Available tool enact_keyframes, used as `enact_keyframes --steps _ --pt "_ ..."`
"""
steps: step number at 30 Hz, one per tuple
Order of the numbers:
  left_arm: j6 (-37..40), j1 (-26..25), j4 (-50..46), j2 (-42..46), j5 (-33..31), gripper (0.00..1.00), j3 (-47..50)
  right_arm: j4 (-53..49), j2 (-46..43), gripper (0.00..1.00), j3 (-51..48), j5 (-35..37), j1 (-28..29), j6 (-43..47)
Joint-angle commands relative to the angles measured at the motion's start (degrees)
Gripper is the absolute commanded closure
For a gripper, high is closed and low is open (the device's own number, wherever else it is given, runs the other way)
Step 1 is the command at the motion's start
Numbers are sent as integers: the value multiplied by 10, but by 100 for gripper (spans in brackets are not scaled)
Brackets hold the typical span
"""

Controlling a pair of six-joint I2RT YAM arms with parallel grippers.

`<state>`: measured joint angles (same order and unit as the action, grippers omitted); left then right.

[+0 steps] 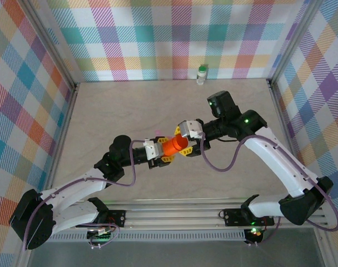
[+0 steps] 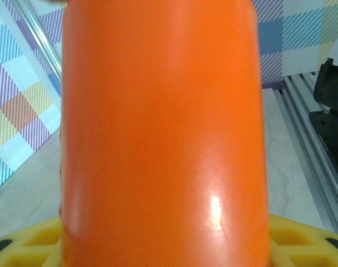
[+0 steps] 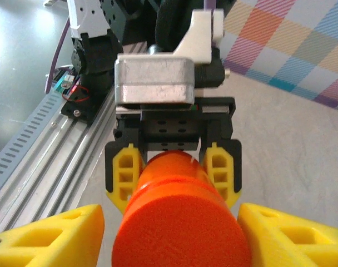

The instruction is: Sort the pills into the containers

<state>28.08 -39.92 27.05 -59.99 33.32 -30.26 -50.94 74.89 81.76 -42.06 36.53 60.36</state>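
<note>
Checking the orange vial [image 1: 176, 147] first: it sat at the centre of the overhead frame, lying on its side, bridged between both arms and apparently held clear of the table [image 1: 119, 105]. In the left wrist view its wall covered most of the frame, top to bottom. In the right wrist view we looked straight at its round end, lower centre, which read as a slightly wider orange cap.

Left gripper [image 3: 174, 177] was clamped on the vial body. Both yellow fingers [image 3: 127, 177] pressed against its sides, spread just to its width. That grip looked solid to us.

Right gripper [image 3: 170, 239] sat at the opposite end. Its yellow fingertips [image 3: 52, 239] flanked the cap at the bottom corners of that frame, very close on both sides. A thin dark gap showed on the left side, and the right side looked like it was touching. We could not tell whether it had a real hold.

White bottle with the green cap [image 1: 201, 74] stood upright at the top of the overhead frame, near the back wall, well apart from the arms.

Our read: we were at the opening step for the vial, left arm bracing, right arm taking the cap. Sorting proper looked not yet begun. The next move called for the right fingers to seat squarely on the cap, then twist or pull along the vial's axis while the left held firm. Any tilt between the two wrists would likely make the cap bind or the vial slip.
</note>
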Motion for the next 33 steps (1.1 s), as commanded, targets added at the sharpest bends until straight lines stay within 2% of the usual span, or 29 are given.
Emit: enact_keyframes --steps 1,2,5,9,14,17,22,26,28,33 --pt "0 6 23 2 16 100 -20 -12 -12 36 -7 -6 -2 -3" --pt "0 6 22 1 18 100 -21 -19 -10 37 -1 -8 -2 -2" --pt "-2 6 24 -4 14 100 -22 -22 -9 50 12 -18 -3 -14" --pt "-8 4 38 -7 -33 100 -22 23 -16 60 -1 -31 -2 -89" --pt "-8 3 84 -13 -142 100 -18 136 -24 66 -68 12 -2 -306" --pt "3 2 104 -23 -196 100 -27 192 -20 69 -103 52 2 -467" --pt "11 -1 118 -48 -220 100 -53 206 -10 72 -106 183 11 -729" --pt "25 -17 124 -79 -245 100 -60 231 -8 75 -111 245 22 -902" --pt "34 -31 130 -91 -264 100 -59 246 -3 77 -109 271 35 -964" --pt "46 -53 139 -115 -301 100 -51 298 -3 76 -109 327 60 -1045"
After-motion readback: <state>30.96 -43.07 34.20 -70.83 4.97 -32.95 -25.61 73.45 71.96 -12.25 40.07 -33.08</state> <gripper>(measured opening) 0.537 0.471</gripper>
